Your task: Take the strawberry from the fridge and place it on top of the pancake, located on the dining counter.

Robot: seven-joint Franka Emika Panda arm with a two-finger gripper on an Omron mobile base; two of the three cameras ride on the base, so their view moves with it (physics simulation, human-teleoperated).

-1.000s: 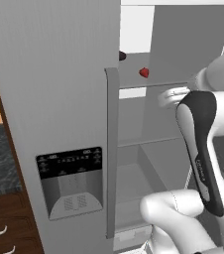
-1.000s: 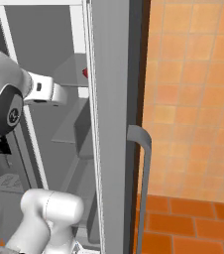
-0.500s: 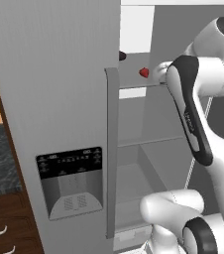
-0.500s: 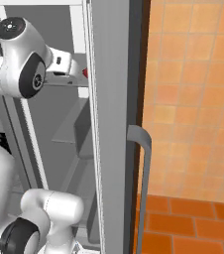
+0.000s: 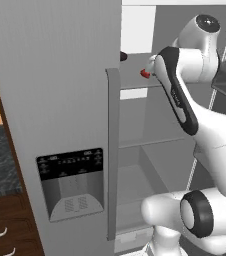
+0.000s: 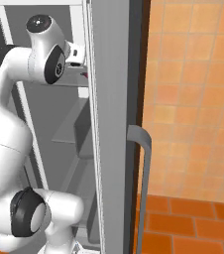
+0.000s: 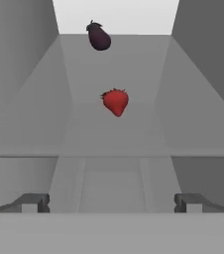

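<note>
Standing with its right door swung wide, the fridge (image 5: 60,100) is seen; the hand (image 7: 113,202) is held open, empty, apart from the strawberry (image 7: 115,101) on a shelf; possibly an eggplant (image 7: 98,36) behind.

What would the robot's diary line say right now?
phase: reaching | gripper: open, empty | small red strawberry: on grey fridge shelf, ahead | dark purple eggplant: behind it

Glossy white rounded arm (image 5: 205,135) with dark joint bands.
</note>
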